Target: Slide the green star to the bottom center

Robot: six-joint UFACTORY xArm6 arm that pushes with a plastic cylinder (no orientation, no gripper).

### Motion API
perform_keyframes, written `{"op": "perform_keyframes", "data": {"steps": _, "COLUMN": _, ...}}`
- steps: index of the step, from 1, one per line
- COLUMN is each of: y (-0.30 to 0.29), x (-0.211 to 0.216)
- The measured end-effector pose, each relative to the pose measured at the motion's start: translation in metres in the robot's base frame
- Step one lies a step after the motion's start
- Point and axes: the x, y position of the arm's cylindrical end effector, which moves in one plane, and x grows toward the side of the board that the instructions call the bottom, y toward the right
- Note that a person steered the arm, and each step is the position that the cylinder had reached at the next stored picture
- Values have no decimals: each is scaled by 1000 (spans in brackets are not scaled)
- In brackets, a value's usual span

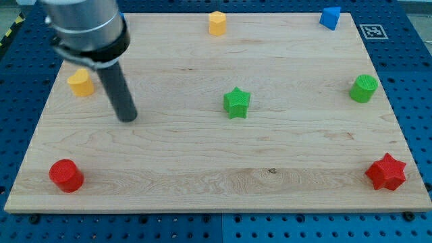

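Note:
The green star lies near the middle of the wooden board, a little toward the view's top. My tip rests on the board well to the view's left of the star, with a wide gap between them. The rod rises from the tip toward the view's top left, where the arm's grey end fills the corner. The tip touches no block.
A yellow block sits just left of the rod. An orange-yellow block is at top centre, a blue block at top right, a green cylinder at right, a red star at bottom right, a red cylinder at bottom left.

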Motion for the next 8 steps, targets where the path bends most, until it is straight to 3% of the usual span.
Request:
{"op": "perform_keyframes", "data": {"steps": 3, "y": 110, "x": -77}}
{"op": "perform_keyframes", "data": {"steps": 4, "y": 177, "x": -74}}
{"op": "perform_keyframes", "data": {"steps": 5, "y": 197, "x": -50}}
{"op": "perform_keyframes", "data": {"steps": 7, "y": 183, "x": -38}}
{"op": "perform_keyframes", "data": {"steps": 8, "y": 183, "x": -12}}
